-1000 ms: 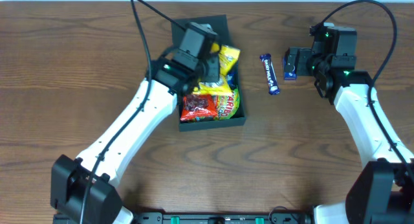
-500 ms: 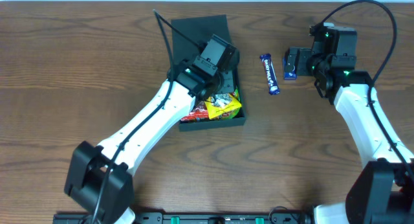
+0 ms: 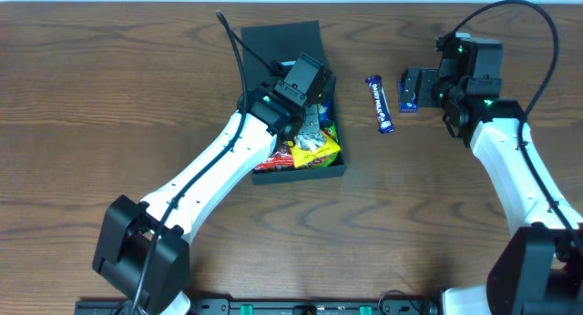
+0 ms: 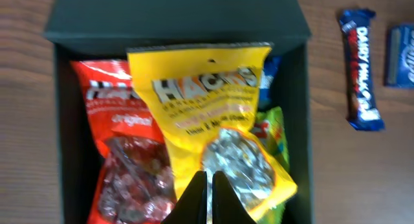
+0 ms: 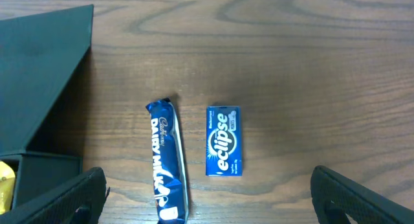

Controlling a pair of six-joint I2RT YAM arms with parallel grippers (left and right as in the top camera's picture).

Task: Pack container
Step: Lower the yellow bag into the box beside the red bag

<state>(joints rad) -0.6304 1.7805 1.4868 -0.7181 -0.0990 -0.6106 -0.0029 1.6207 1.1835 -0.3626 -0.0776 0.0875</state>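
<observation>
Seen from above, the container [image 4: 299,120] sits open on a brown wooden tabletop [image 4: 362,179], its flap lid folded back at the top. Inside, a yellow Hacks bag [image 4: 200,114] lies over a red packet [image 4: 119,153] on the left and a green packet [image 4: 275,136] on the right. The left jaws, pressed nearly together, poke in at the bottom edge over the yellow bag's lower end. Right of the container lie a blue Dairy Milk bar [image 4: 361,68] and a small blue pack [image 4: 401,56] cut off by the edge.

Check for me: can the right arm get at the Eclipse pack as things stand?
Probably yes. The right gripper hangs open above the Eclipse pack, which lies flat on the table with nothing on it. The Dairy Milk bar beside it lies apart.
</observation>
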